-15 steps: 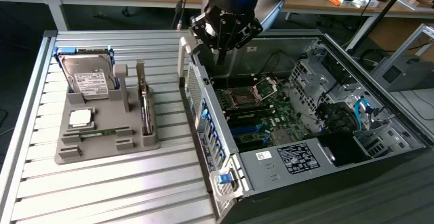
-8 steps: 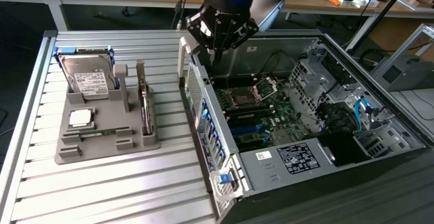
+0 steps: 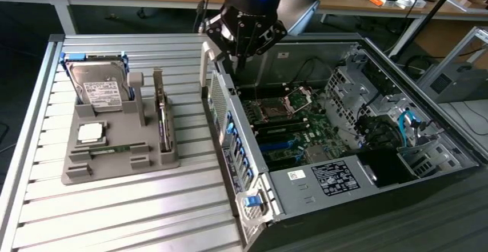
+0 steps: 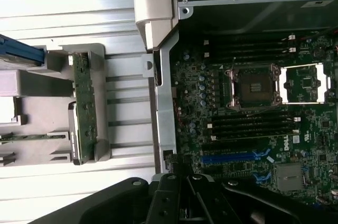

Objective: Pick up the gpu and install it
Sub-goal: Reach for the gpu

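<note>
At the exterior view's left you have the slatted metal table (image 3: 114, 218) with a grey holder (image 3: 107, 172) lying on it. In the holder's far end a hard drive (image 3: 98, 86) stands upright with its white label facing you; nearer to you lie a square processor chip (image 3: 91, 132) and, just beside it, a narrow memory stick (image 3: 114, 148).

Move right along the holder and you reach the gpu (image 3: 162, 115) – it stands on its long edge in the slot on the holder's right side, not yet picked up. In the wrist view the gpu (image 4: 83, 108) shows edge-on as a green strip in that same grey slot, well apart from the tool.

Further right, your gripper (image 3: 235, 64) hangs over the near-left wall of the open computer case (image 3: 320, 178), at its far corner. Its fingers are pressed together with nothing between them – in the wrist view the gripper (image 4: 182, 182) looks down on the case's edge and on the motherboard (image 4: 248, 129).

To the right of the gripper, inside the case, you can see the open processor socket (image 3: 275, 110) and, in the wrist view, a blue slot (image 4: 235, 156) on the board.
</note>
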You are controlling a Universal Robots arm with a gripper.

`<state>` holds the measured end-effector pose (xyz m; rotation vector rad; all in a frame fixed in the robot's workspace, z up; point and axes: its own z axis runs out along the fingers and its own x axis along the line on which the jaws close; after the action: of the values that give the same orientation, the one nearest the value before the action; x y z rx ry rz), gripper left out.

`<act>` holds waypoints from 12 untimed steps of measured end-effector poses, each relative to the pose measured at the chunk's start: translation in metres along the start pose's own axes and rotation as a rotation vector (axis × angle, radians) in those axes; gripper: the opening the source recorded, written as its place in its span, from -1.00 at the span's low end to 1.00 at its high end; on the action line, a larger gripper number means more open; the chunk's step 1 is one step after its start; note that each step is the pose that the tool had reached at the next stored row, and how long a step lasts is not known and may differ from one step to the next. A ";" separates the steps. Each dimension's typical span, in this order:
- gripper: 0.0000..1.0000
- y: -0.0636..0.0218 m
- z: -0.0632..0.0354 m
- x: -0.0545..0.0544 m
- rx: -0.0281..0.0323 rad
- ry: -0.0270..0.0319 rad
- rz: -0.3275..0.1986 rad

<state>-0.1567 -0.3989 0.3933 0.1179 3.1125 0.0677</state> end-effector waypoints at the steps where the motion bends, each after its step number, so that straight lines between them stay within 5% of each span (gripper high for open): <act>1: -0.79 0.0000 0.0000 0.001 0.0000 0.0000 0.000; 12: -0.79 -0.0005 -0.0001 0.007 0.0000 0.0000 0.000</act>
<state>-0.1634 -0.3989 0.3932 0.1180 3.1125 0.0677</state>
